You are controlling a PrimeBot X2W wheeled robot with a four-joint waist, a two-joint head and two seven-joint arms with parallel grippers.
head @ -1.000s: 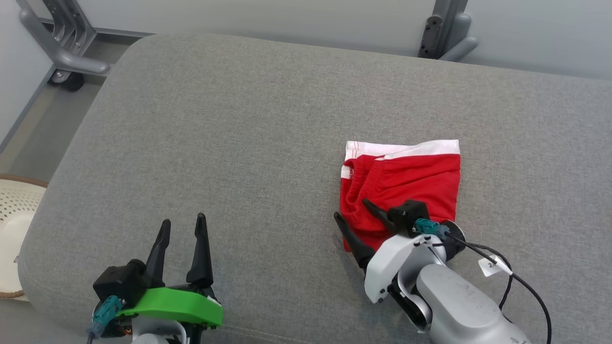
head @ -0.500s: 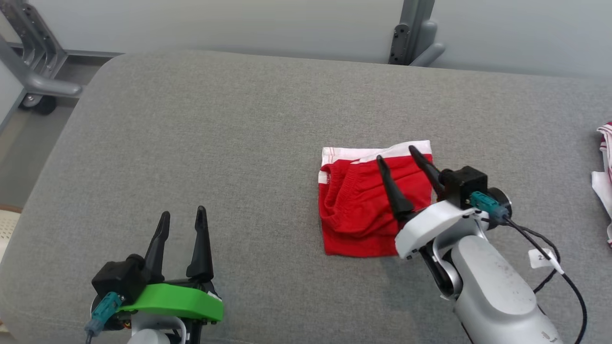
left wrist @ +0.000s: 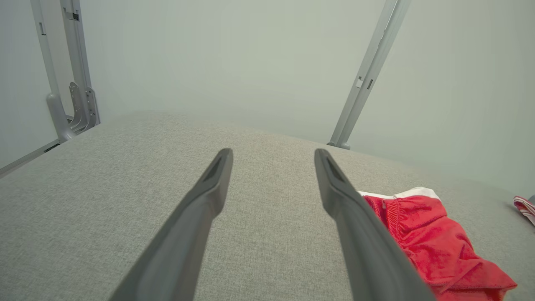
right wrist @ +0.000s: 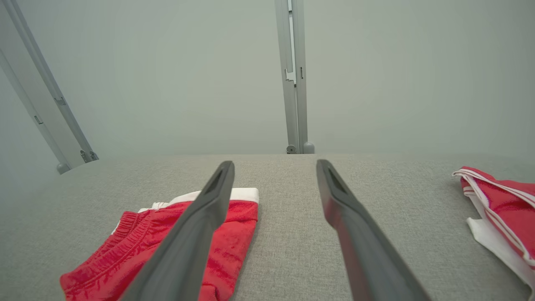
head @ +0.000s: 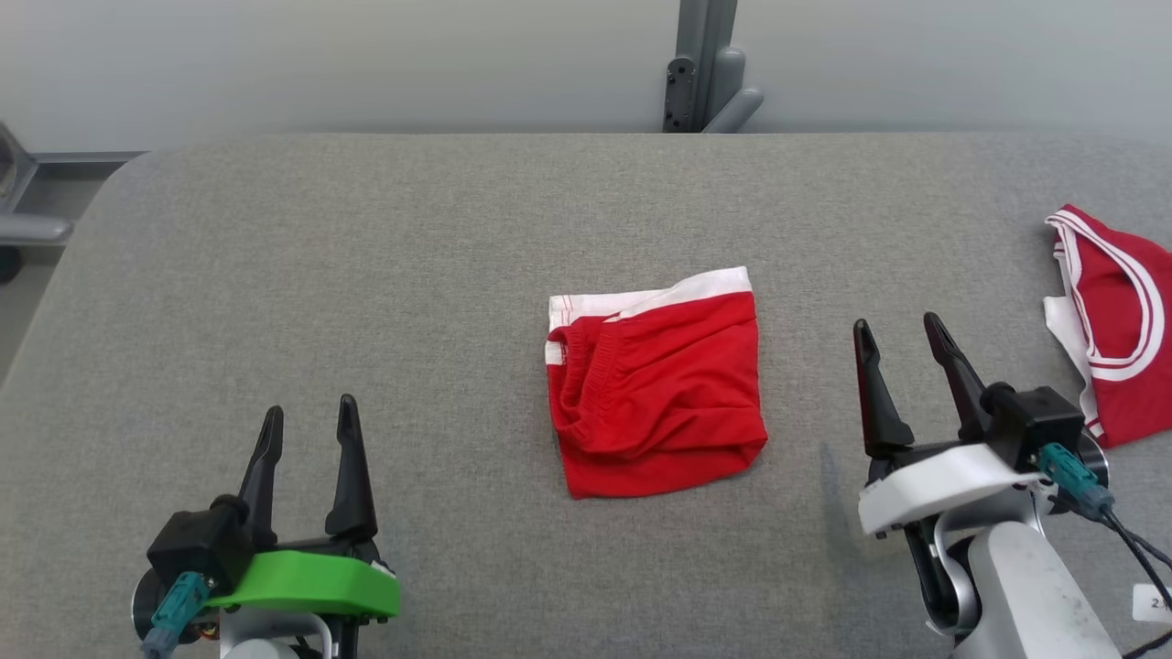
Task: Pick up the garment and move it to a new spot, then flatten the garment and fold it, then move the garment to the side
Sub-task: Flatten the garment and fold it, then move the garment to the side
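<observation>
Shorts (head: pixel 655 384) lie folded at frame centre on the tabletop (head: pixel 366 275). My left claw (head: pixel 309 406) and right claw (head: pixel 895 320) stand apart, empty. Folding looks done; next, grip an edge and shift them aside.

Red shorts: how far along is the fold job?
Done: the red shorts lie folded into a square on the grey pad. In hand: nothing; left gripper and right gripper are open, clear of the cloth. Left: probably the move to the side, since they sit mid-pad; a second red garment lies at the right edge.
</observation>
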